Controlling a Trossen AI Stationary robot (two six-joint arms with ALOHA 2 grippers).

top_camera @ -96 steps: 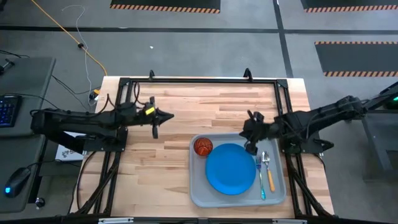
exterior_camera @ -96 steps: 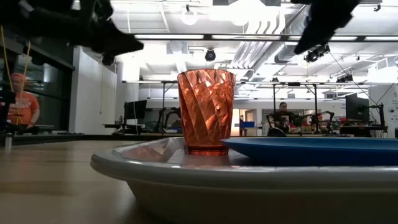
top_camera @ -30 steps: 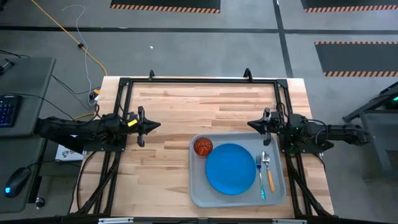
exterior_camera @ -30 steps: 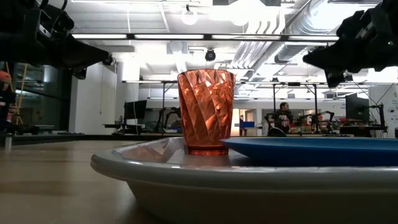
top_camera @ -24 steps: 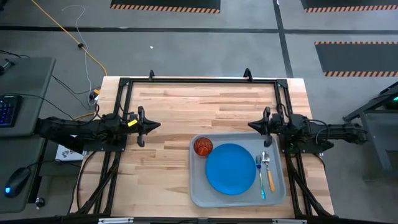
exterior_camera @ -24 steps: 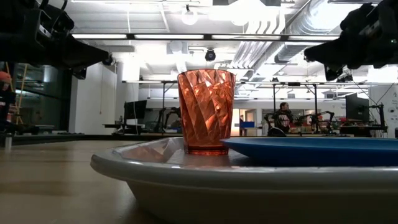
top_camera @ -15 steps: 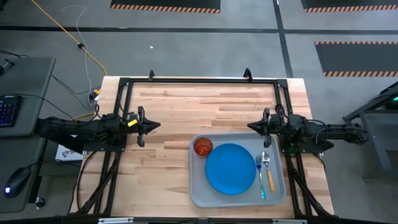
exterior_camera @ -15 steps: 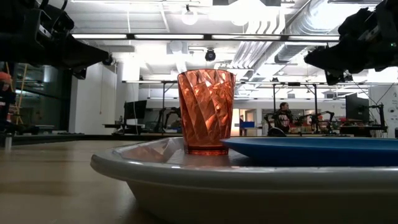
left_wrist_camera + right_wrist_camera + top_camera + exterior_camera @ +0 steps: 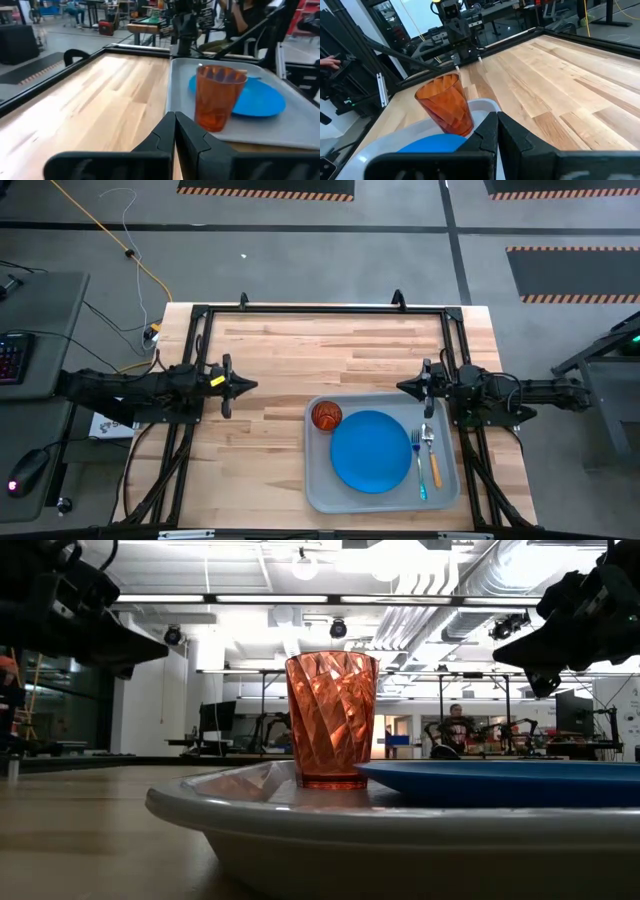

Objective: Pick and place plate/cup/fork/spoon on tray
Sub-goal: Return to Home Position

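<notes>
Both arms had drawn back from the middle of the tabletop (image 9: 300, 350) within the last few seconds. The left gripper (image 9: 240, 385) was at the left edge. The right gripper (image 9: 408, 388), seconds earlier poised over the far rim of the tray (image 9: 316, 480), was pulled in at the right edge, just beyond the tray's far right corner. The left gripper was still moving in the final second. The left arm's fingers (image 9: 162, 137) and the right arm's fingers (image 9: 512, 137) were clenched tip to tip, with nothing held between them. On the tray, the blue plate (image 9: 370, 451) lay flat at the centre. The red-orange cup (image 9: 326, 415) stood upright in the far left corner, just beside the plate's rim. The fork (image 9: 418, 470) and the spoon (image 9: 434, 465) lay side by side along the right side, the fork between plate and spoon. With all four pieces on the tray and both arms retired, the task appeared complete, with only the return to rest being finished. The tabletop was pale wooden planking bordered by a black frame (image 9: 320, 310). Around it lay grey floor with hazard-striped mats (image 9: 265, 190) and a trailing yellow cable (image 9: 100, 230). Beyond stretched a bright, open workshop under strip lights and exposed ducts, where a person (image 9: 457, 728) sat at a distant bench.
</notes>
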